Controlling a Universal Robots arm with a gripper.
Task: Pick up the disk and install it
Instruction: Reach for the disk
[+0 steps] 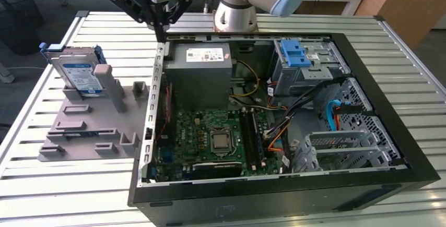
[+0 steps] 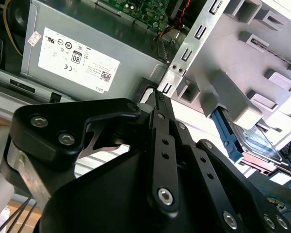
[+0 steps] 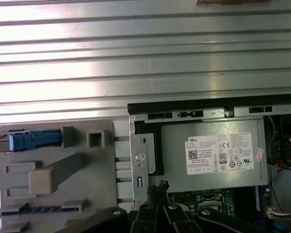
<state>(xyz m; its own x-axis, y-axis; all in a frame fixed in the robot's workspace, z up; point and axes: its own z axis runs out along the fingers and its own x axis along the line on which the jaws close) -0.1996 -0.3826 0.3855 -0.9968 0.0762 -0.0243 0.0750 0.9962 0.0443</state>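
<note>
I see my gripper [image 1: 162, 28] hanging empty with its fingers pinched together, over the far left corner of the computer case [image 1: 154, 96]. The disk [image 1: 78, 73] stands on edge in the grey rack [image 1: 83, 133], well apart towards the exterior view's left. Its top edge runs left to right, and the room above it is open.

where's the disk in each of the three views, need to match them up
Exterior view: the disk stands upright in the grey holder at the exterior view's left, outside the computer case.
Second wrist view: the disk sits behind a grey holder post, beyond the case's edge.
First wrist view: the disk is edge-on, blue rail showing, in the holder beside the case.
Shared landmark: the grey power supply with its white sticker.
</note>
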